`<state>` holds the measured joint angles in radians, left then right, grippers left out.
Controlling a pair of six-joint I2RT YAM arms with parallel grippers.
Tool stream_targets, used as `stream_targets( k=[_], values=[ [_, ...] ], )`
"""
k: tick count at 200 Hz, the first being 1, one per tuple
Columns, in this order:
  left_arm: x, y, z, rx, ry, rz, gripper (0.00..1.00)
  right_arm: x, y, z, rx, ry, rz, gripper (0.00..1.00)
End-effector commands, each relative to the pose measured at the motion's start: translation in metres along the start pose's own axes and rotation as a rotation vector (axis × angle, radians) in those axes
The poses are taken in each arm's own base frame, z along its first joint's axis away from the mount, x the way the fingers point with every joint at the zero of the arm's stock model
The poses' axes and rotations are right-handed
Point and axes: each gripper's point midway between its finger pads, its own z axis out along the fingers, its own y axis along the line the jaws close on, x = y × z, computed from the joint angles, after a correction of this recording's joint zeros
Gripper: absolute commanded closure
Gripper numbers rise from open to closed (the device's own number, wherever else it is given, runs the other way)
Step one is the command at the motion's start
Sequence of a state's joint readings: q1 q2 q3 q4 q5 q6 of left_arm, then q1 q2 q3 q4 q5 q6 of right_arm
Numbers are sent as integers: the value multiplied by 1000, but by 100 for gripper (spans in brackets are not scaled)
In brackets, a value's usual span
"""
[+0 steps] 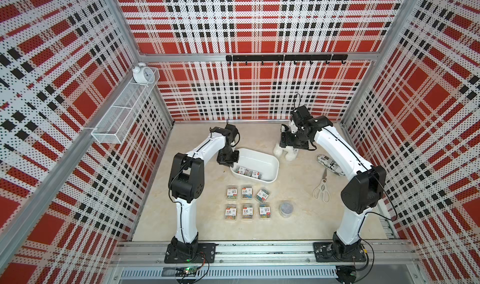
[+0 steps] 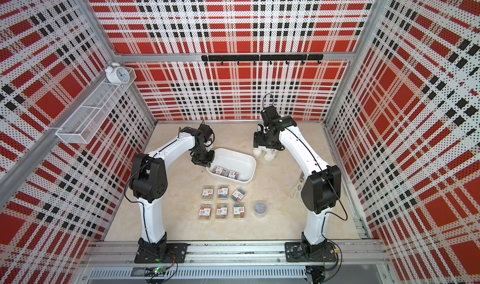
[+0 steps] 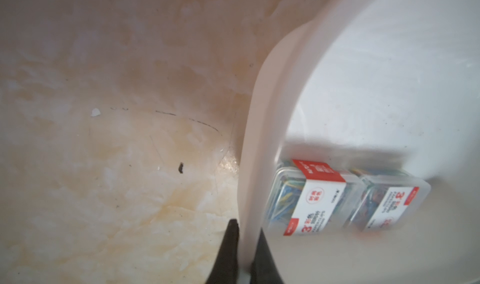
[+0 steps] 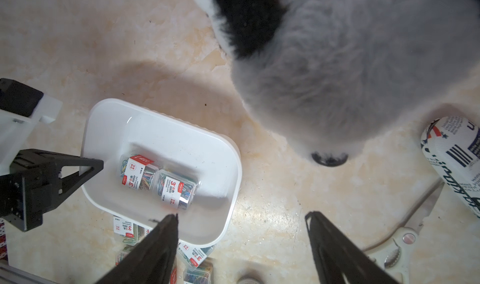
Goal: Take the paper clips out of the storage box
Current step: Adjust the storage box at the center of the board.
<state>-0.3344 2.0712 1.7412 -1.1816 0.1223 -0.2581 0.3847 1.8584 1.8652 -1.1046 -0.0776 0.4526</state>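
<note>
The white storage box (image 1: 261,159) (image 2: 237,159) sits mid-table, and two clear cases of paper clips (image 1: 248,172) (image 4: 155,181) lie inside against its near wall. My left gripper (image 1: 230,166) (image 3: 248,225) is shut on the box's left rim (image 3: 262,129), one finger inside the wall and one outside. Several more cases (image 1: 246,202) lie in two rows on the table in front of the box, with the round clear tub (image 1: 287,208) to their right. My right gripper (image 4: 241,217) (image 1: 289,142) hangs open and empty above the plush dog, apart from the box.
A black-and-white plush dog (image 1: 284,154) stands at the back right. White scissors (image 1: 322,189) and a printed roll (image 1: 328,164) lie along the right side. On the left wall hang a wire-mesh basket (image 1: 122,114) and an alarm clock (image 1: 141,73).
</note>
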Motion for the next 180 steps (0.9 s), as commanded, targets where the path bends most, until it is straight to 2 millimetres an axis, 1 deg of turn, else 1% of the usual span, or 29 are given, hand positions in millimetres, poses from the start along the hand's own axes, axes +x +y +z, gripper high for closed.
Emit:
stream_targets(
  k=[1,11,34,55,68,76,78,81,89,99,112,129,139,157,162,168,172,176,180],
  values=[
    [22,-4,-3,40,144,-91,100,0,-1,10,-14,13,-1,17],
    [24,-8,-5,76,156,-114,100,0,-1,12,-21,12,3,17],
    [33,-8,-4,130,198,-174,100,0,-2,15,-36,13,11,17],
    [53,-7,-1,185,263,-217,100,0,-2,17,-48,12,15,17],
    [52,-7,-9,224,256,-233,100,-1,-5,17,-49,11,19,17],
    [54,-7,-8,229,265,-235,100,0,-7,19,-49,15,25,17],
    [52,2,-8,230,263,-262,100,1,-7,19,-50,16,27,17],
    [53,7,-7,230,269,-276,100,1,-8,19,-51,18,30,17],
    [56,11,-5,231,280,-287,100,0,-8,21,-60,20,32,17],
    [55,10,-6,246,280,-290,100,0,-9,21,-64,22,37,17],
    [46,1,-13,274,260,-281,100,-1,-12,20,-61,20,42,18],
    [46,-11,-12,294,271,-263,100,0,-13,20,-64,21,45,18],
    [42,-17,-16,310,264,-279,100,-1,-14,20,-65,21,47,18],
    [45,-14,-15,312,277,-299,100,1,-13,21,-70,26,49,18],
    [39,-18,-21,331,259,-300,100,1,-13,21,-73,28,51,18],
    [28,-24,-32,350,216,-280,100,1,-13,21,-74,27,52,18],
    [25,-25,-35,355,202,-273,100,1,-13,20,-73,26,54,18],
    [26,-21,-34,349,207,-278,100,1,-13,20,-74,27,55,18],
    [34,-14,-28,339,233,-297,100,1,-13,21,-76,29,57,18]
  ],
)
